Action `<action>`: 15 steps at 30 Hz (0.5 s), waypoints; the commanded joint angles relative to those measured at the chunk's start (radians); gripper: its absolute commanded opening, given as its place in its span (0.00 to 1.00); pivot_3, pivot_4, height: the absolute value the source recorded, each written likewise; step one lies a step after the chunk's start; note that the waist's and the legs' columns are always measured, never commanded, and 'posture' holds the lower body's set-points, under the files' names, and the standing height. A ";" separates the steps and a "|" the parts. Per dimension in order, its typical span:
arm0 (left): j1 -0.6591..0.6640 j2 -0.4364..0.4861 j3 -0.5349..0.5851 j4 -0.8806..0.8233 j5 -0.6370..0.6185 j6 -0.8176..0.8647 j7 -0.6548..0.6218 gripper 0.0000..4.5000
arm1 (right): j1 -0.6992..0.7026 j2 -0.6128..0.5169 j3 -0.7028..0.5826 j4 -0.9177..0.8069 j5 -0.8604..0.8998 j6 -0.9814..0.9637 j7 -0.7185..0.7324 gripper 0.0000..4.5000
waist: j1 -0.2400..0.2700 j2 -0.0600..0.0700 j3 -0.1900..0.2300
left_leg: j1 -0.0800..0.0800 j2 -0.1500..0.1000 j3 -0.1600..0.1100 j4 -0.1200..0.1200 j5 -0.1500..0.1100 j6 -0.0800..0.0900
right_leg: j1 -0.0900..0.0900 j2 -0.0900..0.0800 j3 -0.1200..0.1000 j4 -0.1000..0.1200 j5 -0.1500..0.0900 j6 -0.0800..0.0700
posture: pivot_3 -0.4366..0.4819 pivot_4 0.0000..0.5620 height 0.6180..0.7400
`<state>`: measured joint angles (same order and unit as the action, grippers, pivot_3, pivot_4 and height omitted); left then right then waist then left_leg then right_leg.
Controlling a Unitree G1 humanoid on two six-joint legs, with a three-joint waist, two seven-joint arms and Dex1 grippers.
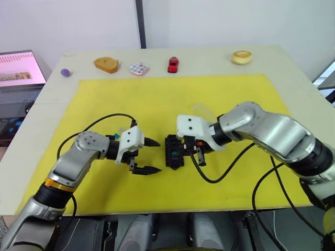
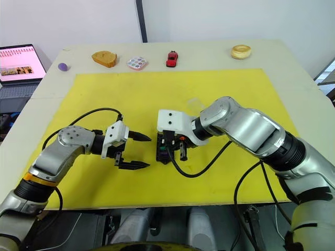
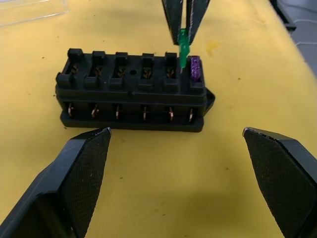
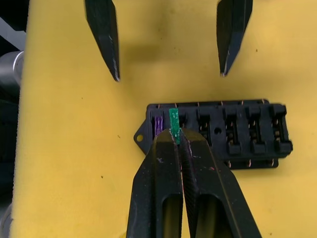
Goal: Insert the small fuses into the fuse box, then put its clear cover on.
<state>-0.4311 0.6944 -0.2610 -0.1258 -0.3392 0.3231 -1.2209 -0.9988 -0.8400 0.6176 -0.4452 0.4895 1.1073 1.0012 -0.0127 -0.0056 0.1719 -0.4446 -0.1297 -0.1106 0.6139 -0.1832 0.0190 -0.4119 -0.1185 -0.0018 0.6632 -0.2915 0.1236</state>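
Head view: fuse box (image 2: 166, 148) at mat centre, long axis 12-to-6; right gripper (image 2: 180, 150) just at its 3 o'clock, left gripper (image 2: 137, 151) spread wide and empty at 9.

Left wrist view: green fuse (image 3: 184, 45), pinched tight, hangs over the slot beside the seated purple fuse (image 3: 195, 68); clear cover (image 3: 30, 10) cut off.

Right wrist view: gripper hides the fuse's blades.

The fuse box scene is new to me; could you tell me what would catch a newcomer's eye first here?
Most striking is the right gripper, shut on a green fuse and holding it over the black fuse box at mid-mat, beside a purple fuse already seated in the end slot. The left gripper waits open just left of the box. The clear cover lies on the yellow mat beyond.
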 commanded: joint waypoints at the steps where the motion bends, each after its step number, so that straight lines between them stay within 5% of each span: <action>1: -0.010 -0.009 0.002 -0.018 0.008 -0.012 -0.006 0.99 | -0.023 0.012 -0.020 -0.022 -0.020 0.008 0.013 0.00 | 0.000 0.000 0.000 | 0.000 0.000 0.000 0.000 0.000 0.000 | 0.000 0.000 0.000 0.000 0.000 0.000 | 0.48 0.27 1.00; 15: 0.001 -0.018 0.013 -0.048 0.015 0.008 0.007 0.99 | -0.004 0.042 -0.002 -0.007 -0.092 0.007 0.025 0.00 | 0.000 0.000 0.000 | 0.000 0.000 0.000 0.001 0.000 0.000 | 0.001 0.000 -0.001 0.000 0.000 0.000 | 0.48 0.27 1.00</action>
<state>-0.4316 0.6733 -0.2614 -0.1409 -0.3246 0.3372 -1.2168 -0.9969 -0.8038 0.6255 -0.4366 0.4063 1.1199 1.0205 -0.0126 -0.0056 0.1719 -0.4443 -0.1299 -0.1110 0.6148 -0.1831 0.0191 -0.4111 -0.1184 -0.0024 0.6637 -0.2914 0.1238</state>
